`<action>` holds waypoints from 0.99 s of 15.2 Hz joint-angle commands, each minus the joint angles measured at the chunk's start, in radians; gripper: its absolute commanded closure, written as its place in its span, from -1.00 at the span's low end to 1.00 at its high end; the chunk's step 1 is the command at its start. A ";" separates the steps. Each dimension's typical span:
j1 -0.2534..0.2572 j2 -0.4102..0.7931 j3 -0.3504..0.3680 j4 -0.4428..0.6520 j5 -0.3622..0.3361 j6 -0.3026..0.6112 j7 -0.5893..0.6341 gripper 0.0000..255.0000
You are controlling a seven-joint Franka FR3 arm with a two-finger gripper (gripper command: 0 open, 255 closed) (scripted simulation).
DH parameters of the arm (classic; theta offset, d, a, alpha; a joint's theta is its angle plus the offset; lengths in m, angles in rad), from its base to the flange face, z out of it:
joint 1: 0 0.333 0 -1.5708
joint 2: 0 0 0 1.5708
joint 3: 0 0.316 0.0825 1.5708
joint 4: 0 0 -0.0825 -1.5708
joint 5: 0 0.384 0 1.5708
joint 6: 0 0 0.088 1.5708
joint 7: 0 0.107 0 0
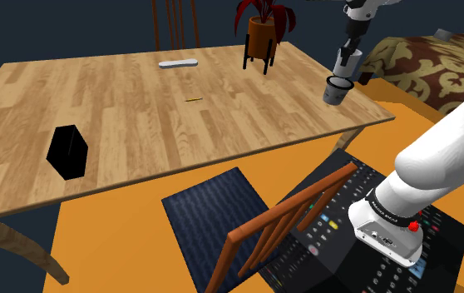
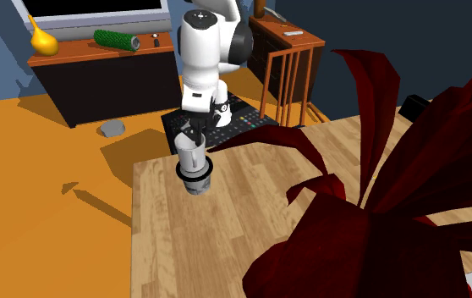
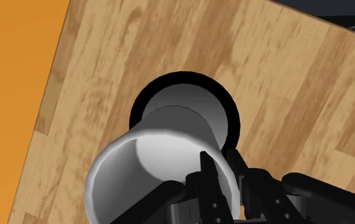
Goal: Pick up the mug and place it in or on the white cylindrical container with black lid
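**Mug**: pale grey, upright, mouth up. The black fingers are closed on its wall, one inside the rim and one outside.
Position: directly over the container, base level with the black lid; contact cannot be told.

**Container:** white cylinder with a black lid, standing at the corner of the wooden bench nearest the stand.

**Also on the bench:** black box, red-leaved potted plant, flat grey item.

**On the orange floor:** wooden chair with a dark blue seat.
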 commanded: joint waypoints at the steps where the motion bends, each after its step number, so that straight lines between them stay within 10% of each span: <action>1: -0.001 0.006 -0.001 -0.022 0.001 0.028 0.002 1.00; 11: -0.001 0.015 -0.001 -0.046 0.002 0.062 0.003 1.00; 12: -0.001 0.015 -0.001 -0.046 0.002 0.062 0.003 -1.00; 15: -0.001 0.015 -0.001 -0.047 0.002 0.062 0.003 -1.00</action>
